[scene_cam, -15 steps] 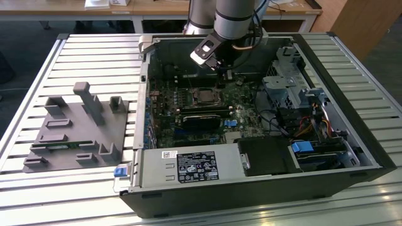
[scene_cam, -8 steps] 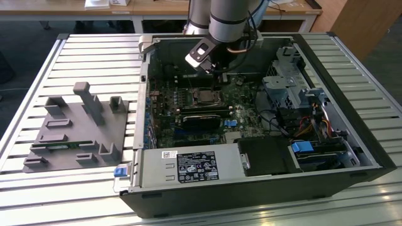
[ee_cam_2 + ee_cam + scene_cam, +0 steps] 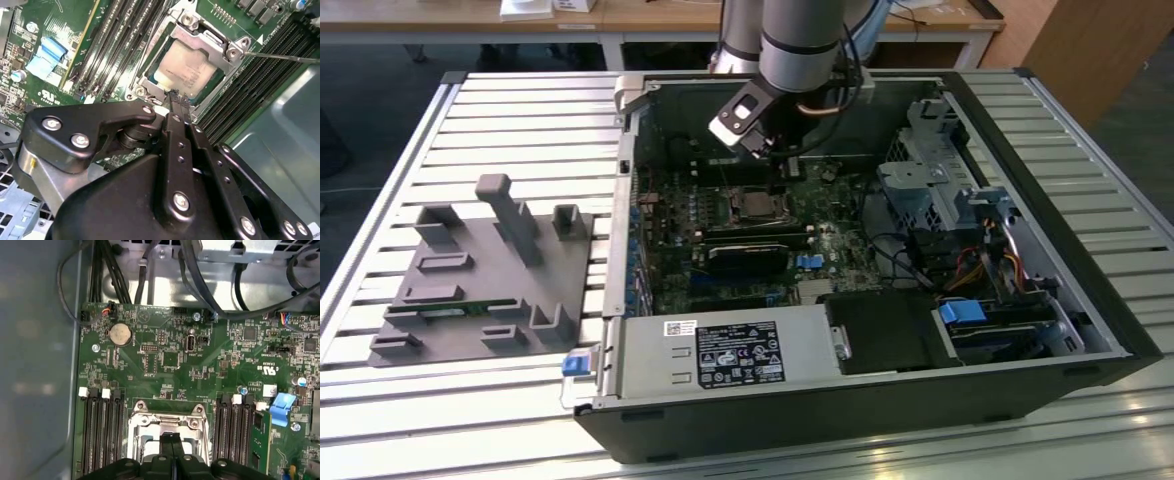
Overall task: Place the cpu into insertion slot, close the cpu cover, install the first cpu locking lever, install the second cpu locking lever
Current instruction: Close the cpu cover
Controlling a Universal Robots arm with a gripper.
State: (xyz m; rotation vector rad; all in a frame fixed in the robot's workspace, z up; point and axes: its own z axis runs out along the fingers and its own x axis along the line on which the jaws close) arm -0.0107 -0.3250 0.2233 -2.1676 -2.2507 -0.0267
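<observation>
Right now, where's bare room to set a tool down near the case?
Bare slats all round the fixture, on the exterior view's left of the case, plus the strip nearest the camera. Crowded inside: gripper at the cpu, memory slots either side.

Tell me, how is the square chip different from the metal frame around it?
The cpu is a solid, dull pale square; the cpu cover is a brighter frame with a square hole. The cpu sits in the middle; the cpu cover rims it. Both are flat, square, silvery metal.
</observation>
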